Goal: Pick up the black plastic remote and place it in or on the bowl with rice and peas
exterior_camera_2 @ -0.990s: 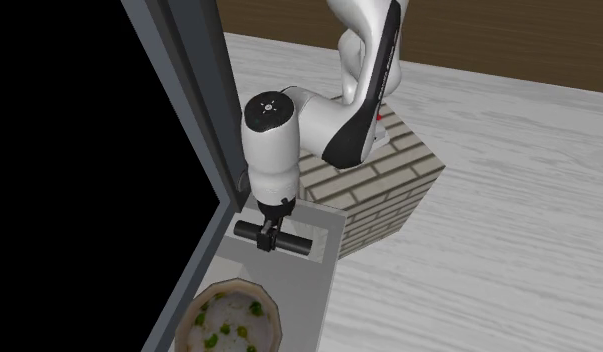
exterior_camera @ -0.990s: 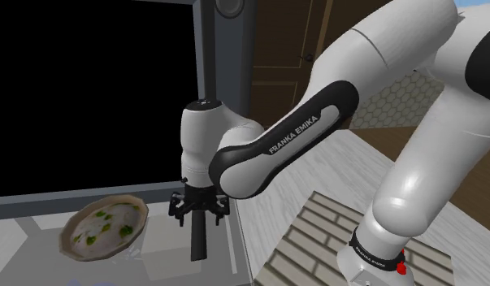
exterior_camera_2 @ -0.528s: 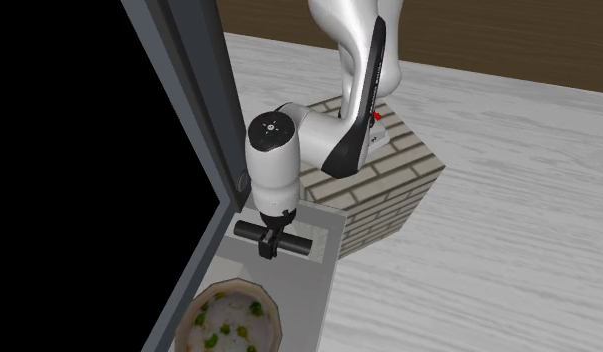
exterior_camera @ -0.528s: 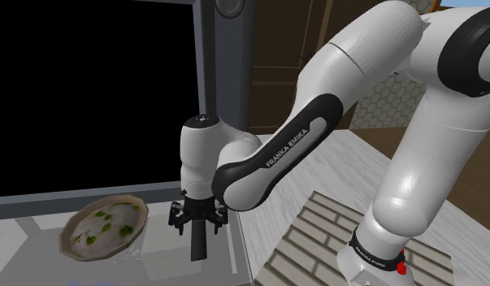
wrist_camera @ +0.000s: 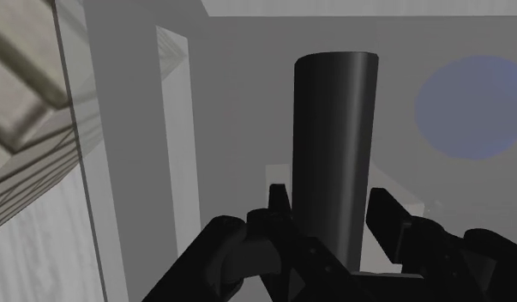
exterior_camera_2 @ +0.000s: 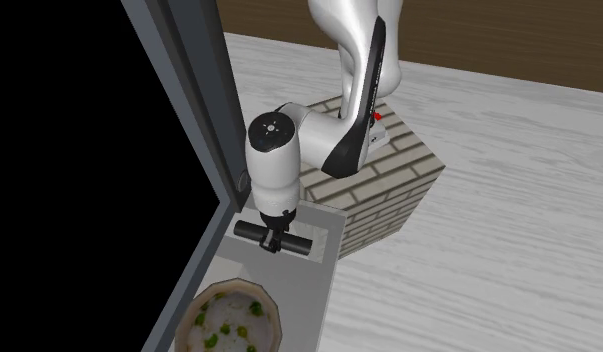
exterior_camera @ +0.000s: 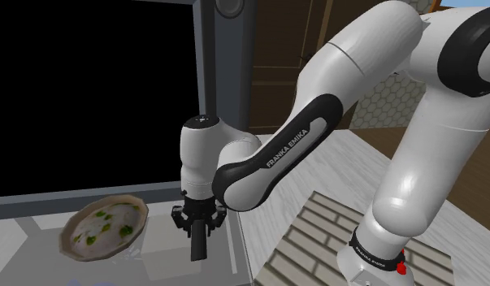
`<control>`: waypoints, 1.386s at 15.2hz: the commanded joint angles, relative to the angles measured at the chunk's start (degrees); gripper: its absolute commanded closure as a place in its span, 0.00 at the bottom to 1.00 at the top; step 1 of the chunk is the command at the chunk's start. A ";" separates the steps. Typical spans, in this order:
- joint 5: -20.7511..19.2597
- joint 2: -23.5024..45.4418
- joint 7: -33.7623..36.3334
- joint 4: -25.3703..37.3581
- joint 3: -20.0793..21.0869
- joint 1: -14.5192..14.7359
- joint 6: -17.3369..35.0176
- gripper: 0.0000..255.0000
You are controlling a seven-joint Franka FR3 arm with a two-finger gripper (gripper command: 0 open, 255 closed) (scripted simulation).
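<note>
The black remote (exterior_camera: pixel 199 246) lies flat on a grey ledge (exterior_camera_2: pixel 325 232), to the right of the bowl in the shoulder view. My gripper (exterior_camera: pixel 199 225) points straight down over its middle. In the wrist view the remote (wrist_camera: pixel 333 129) runs up between my fingers (wrist_camera: pixel 279 206), and both are close to its long sides, but the gripper (wrist_camera: pixel 330 204) is not yet shut on it. The bowl of rice and peas (exterior_camera: pixel 134 205) sits on the same ledge, with white rice and green bits inside. In the second exterior view the remote (exterior_camera_2: pixel 300 246) lies crosswise under the hand, with the bowl (exterior_camera_2: pixel 275 314) nearer the camera.
A dark window frame (exterior_camera: pixel 209 97) stands right behind the ledge, with a black area (exterior_camera: pixel 88 89) beyond it. The brick-patterned stand (exterior_camera_2: pixel 389 190) sits beside the ledge on a pale plank floor (exterior_camera_2: pixel 509 200). A faint blue round patch (wrist_camera: pixel 475 107) marks the ledge near the remote.
The hand came down a little onto the remote, then the fingers drew in towards its sides. Remote and bowl have not moved.
</note>
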 commanded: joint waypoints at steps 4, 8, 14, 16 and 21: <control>-0.01 0.21 -0.07 -0.01 -0.04 -0.03 0.40 1.00; -0.01 0.19 -0.01 -0.06 0.00 0.00 0.45 1.00; 4.85 -4.41 -3.44 1.43 0.02 -0.06 -4.41 1.00; 6.12 -5.79 -4.35 2.04 -0.17 0.03 -6.07 1.00; 8.62 -8.89 -6.14 3.79 -0.90 0.34 -10.26 1.00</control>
